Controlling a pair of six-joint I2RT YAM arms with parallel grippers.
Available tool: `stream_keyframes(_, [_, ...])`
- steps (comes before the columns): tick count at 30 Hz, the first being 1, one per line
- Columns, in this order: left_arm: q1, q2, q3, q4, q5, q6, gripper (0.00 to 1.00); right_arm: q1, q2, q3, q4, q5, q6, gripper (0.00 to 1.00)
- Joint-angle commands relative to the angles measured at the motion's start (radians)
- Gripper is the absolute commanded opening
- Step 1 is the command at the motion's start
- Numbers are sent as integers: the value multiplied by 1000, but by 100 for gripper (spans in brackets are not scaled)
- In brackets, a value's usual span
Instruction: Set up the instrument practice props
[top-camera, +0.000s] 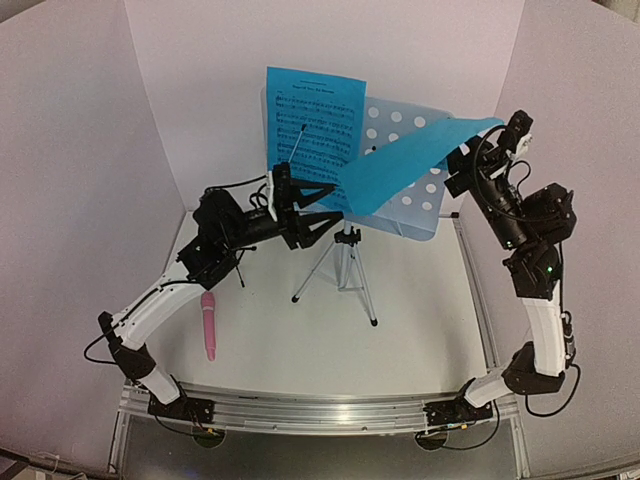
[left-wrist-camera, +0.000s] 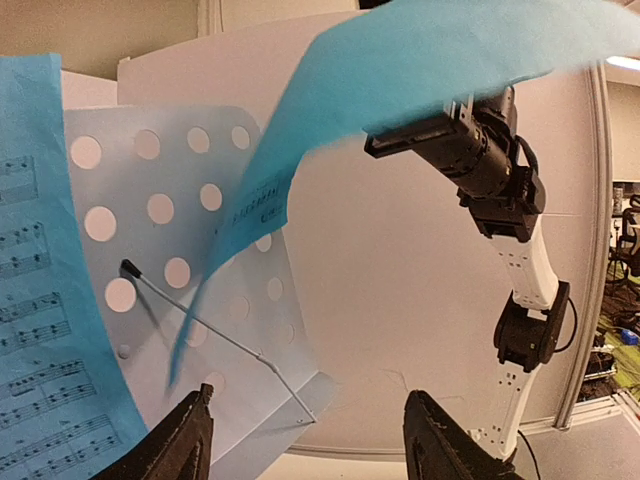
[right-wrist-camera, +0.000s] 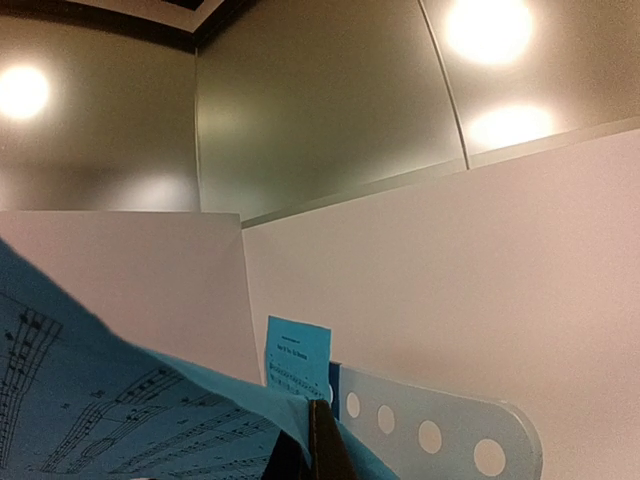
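**Inspector A:** What do we record for the stand?

**Inspector B:** We find the music-stand desk (top-camera: 412, 216) up on its tripod legs (top-camera: 345, 265), toward the middle of the table's (top-camera: 420, 330) back edge; the first sheet (top-camera: 312, 115) rests upright on the desk's left half; we judge that part done.

**Inspector A:** And the second sheet (top-camera: 405, 165)?

**Inspector B:** Not seated; the right gripper (top-camera: 497, 128) is clamped on its right end, out past the desk's right edge; the page sags across the front of the desk toward the left gripper (top-camera: 336, 205); that gripper's jaws stand apart with nothing between them, just below the page's free end.

**Inspector A:** What do we list as outstanding?

**Inspector B:** The second sheet has yet to be laid on the desk's right half; the pink microphone (top-camera: 209, 325) lies flat near the table's left edge, beside the left arm, untouched; we cannot pick out the mic mount for certain; we put the task at roughly half.
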Motion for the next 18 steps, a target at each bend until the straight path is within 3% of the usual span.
stream_keyframes(1, [-39, 66, 49, 69, -129, -51, 64, 0, -17, -20, 235, 85, 21, 0])
stream_keyframes(7, [-102, 157, 100, 103, -221, -106, 64, 0, -8, -74, 387, 114, 44, 0])
stream_keyframes(13, [-116, 263, 236, 99, -342, -146, 71, 0, 2, -117, 459, 131, 53, 0])
stream_keyframes(18, [-129, 319, 292, 108, -358, -157, 71, 1, 0, -138, 488, 122, 50, 0])
